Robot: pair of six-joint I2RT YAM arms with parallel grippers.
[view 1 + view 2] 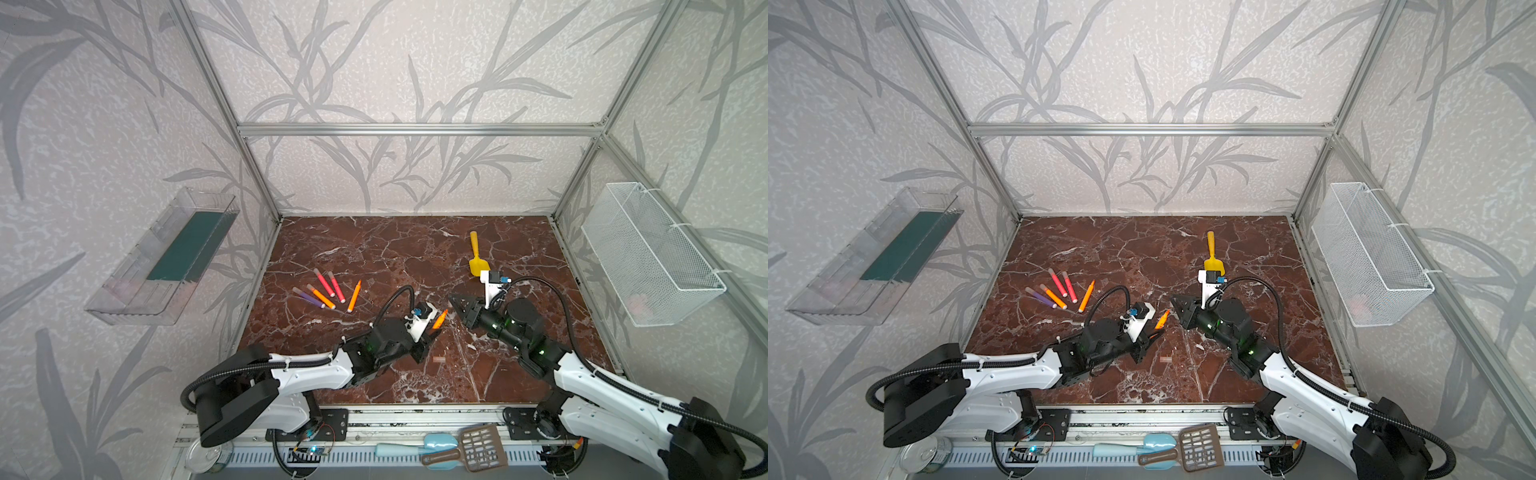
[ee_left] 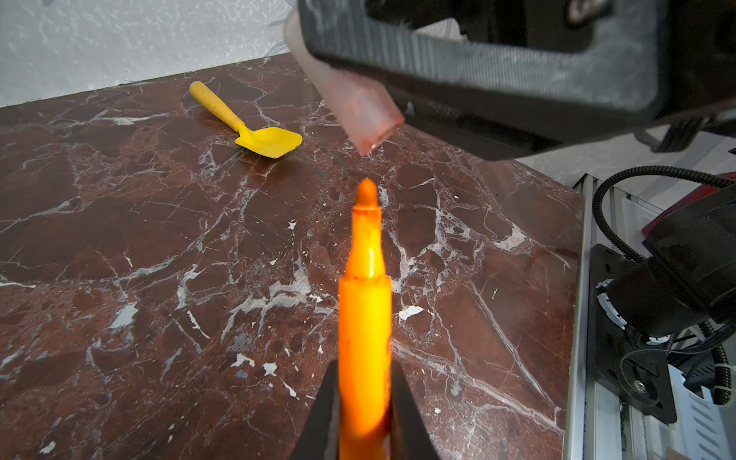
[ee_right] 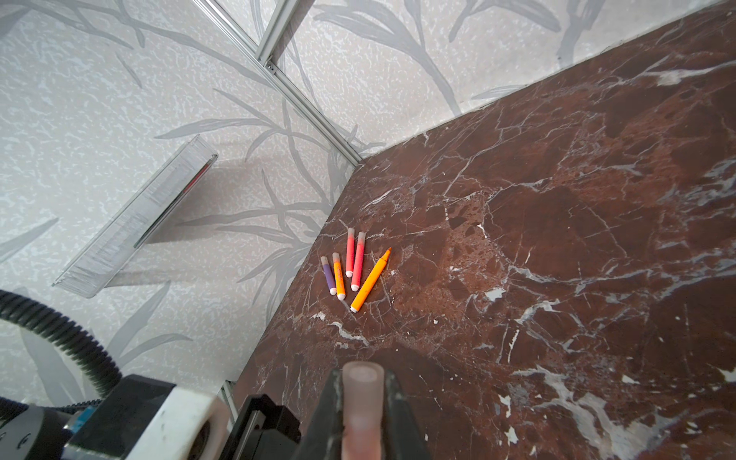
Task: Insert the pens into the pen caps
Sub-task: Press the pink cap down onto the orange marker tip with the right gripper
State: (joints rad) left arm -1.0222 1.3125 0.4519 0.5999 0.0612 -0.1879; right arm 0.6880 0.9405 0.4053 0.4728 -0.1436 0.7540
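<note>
Marble table (image 1: 395,257): five pens (image 1: 322,296) and one cap (image 1: 438,359) loose, one each gripped.

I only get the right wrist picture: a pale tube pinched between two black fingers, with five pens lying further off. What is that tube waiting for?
Observer: The tube is a pen cap, held by the right gripper. Facing it, the left gripper is shut on an orange pen with its tip bare.
Operator: Are the two touching?
Observer: Not yet. In the left wrist view a strip of table shows between the pen's tip and the cap's mouth.
Operator: Is there anything else that I miss?
Observer: What looks like a loose cap lies on the table near its front edge, beside the left arm.
</note>
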